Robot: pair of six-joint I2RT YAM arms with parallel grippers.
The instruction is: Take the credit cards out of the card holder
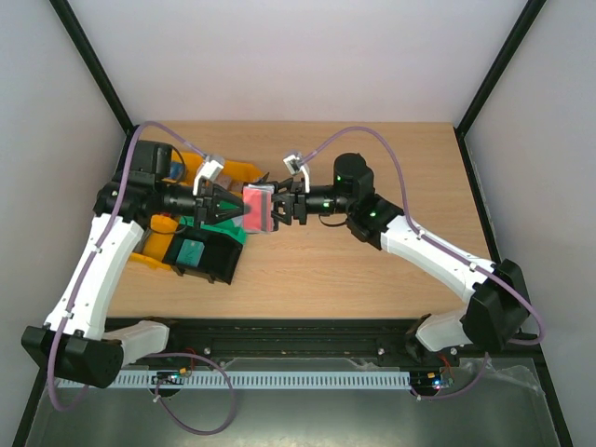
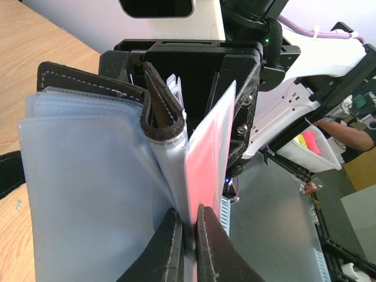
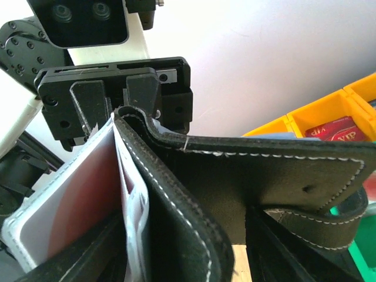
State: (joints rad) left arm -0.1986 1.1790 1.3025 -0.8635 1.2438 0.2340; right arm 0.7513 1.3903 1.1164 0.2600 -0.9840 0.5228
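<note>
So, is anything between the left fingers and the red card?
Nothing visible does: the left fingers are closed on the edge of the red card, beside the card holder and its clear pockets. Whether pocket film covers it there cannot be told.

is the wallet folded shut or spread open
Spread open: the wallet has its black covers flared apart, clear pockets fan out between them, and a red card shows among them.
</note>
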